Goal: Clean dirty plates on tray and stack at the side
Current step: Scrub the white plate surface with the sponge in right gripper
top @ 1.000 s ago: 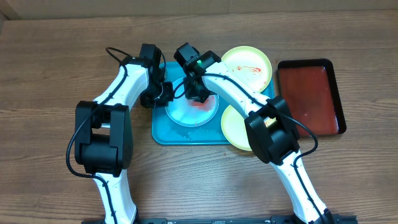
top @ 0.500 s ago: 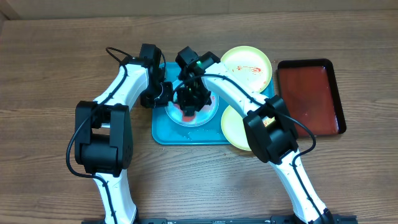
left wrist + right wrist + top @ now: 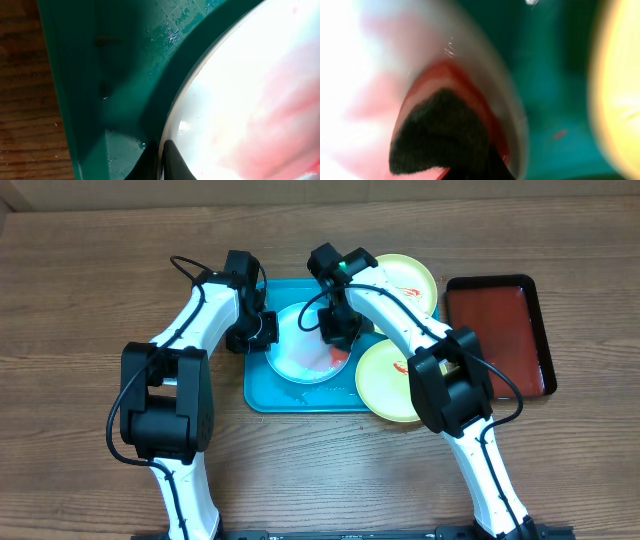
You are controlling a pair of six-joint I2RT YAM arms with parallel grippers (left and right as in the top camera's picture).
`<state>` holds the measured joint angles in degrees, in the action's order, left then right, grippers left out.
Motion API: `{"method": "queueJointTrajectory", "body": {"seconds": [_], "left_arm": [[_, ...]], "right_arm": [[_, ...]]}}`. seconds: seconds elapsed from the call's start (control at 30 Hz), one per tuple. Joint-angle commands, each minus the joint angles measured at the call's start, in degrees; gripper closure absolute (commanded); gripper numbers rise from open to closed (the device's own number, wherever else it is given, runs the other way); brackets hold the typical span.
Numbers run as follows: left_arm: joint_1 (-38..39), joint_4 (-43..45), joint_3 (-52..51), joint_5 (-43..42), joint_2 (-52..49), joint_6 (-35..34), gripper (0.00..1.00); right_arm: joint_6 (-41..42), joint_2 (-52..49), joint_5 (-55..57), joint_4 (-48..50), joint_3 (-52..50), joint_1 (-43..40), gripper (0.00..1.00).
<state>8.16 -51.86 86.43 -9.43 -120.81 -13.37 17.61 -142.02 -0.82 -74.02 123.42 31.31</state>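
Pinching pale plate (image 3: 298, 350) rim w/ L gripper (image 3: 265, 330); R gripper (image 3: 336, 336) clamped on dark sponge (image 3: 442, 135) at red smear (image 3: 470, 95)

A brown wooden table (image 3: 80, 300) with a visible lengthwise grain is seen carrying everything. A large turquoise-blue rectangular plastic tray (image 3: 262, 392) with rounded corners and a raised rim is laid flat on the wood near the middle. A smaller dark red rectangular tray (image 3: 500, 330) with a black rim is set on the wood just to its right, apart from it. A round light yellow-green plastic plate (image 3: 380, 380) is seen overlapping the turquoise tray's near right corner, part of it projecting over bare wood. A second yellow-green plate (image 3: 405, 280), marked with red smears, overlaps the far right corner likewise. Whether either plate touches the wood cannot be told.
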Motion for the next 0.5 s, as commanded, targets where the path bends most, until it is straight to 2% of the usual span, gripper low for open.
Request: {"method": "queueJointTrajectory", "body": {"seconds": [0.0,0.2,0.47], "left_arm": [[-0.15,-0.42,-0.83,1.92,-0.81,0.04,0.96],[-0.15,-0.48,-0.83,1.92,-0.81,0.07,0.96],[-0.15,-0.59,-0.83,1.92,-0.81,0.07,0.96]], "right_arm": [[-1.4,-1.22,12.98,3.1,-0.66,-0.63,0.96],[-1.44,-1.27,11.37,10.82,-0.68,0.92,0.96],[-2.67,-2.93,-12.33,18.16,-0.79,2.91,0.96]]}}
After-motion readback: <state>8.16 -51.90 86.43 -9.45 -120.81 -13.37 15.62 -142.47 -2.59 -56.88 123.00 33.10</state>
